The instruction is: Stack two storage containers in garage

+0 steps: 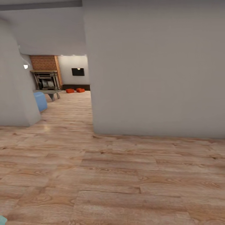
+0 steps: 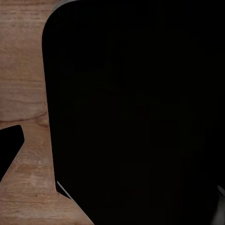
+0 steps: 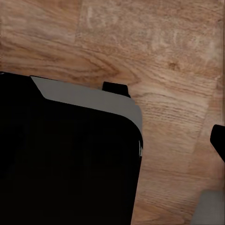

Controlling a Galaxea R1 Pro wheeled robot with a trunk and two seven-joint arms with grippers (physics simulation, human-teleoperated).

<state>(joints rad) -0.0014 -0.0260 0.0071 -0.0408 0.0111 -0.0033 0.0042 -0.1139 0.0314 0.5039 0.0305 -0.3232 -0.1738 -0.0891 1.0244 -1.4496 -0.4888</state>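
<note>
The two storage containers (image 1: 75,90) at upper left are too small for detail; a blue object (image 1: 40,100) is half hidden behind the wall (image 1: 15,93).

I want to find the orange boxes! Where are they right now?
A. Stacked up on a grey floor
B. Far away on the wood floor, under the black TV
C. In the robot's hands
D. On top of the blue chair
B. The two orange boxes sit side by side on the wood floor at the far end of the room, below the black TV and near the brick fireplace.
</note>
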